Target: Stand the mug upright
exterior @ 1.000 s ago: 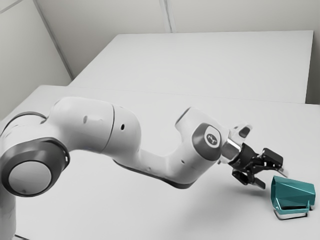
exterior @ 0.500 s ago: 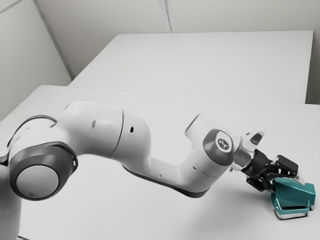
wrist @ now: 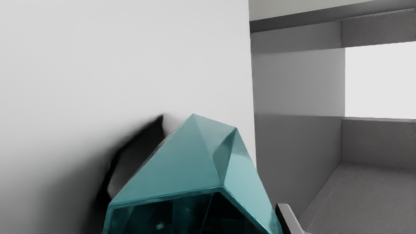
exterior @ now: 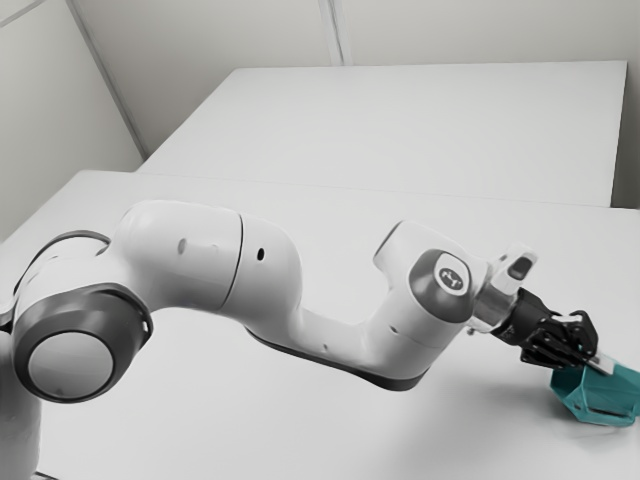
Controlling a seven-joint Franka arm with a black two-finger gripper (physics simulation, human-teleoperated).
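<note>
**Teal mug (exterior: 597, 396) on its side: watch for slipping and rolling**

In the exterior view, you have the mug near the exterior view's right edge, at the end of the gripper (exterior: 598, 364), over the white table (exterior: 430, 440). It lies tipped over, with its mouth toward the gripper's side, and its far part is cut by the border. So it is not upright, and I judge that the turning remains to be made. I cannot tell from this view if the gripper is clenched on the mug or released, nor if the mug carries its weight on the table.

In the wrist view, the mug's open mouth faces your camera, and its slanted, faceted wall leads away from it. This view also does not settle the grasp. Please confirm it before you turn: if the hold is only partial, the sloping facets could let the mug slide out, and it would drop back on its side. Past the mug, the table edge (wrist: 252, 97) comes into sight, with the floor (wrist: 373, 195) beyond, so a strong push could send the mug toward it. If you turn too low, the rim could catch on the table and twist the mug away.
</note>
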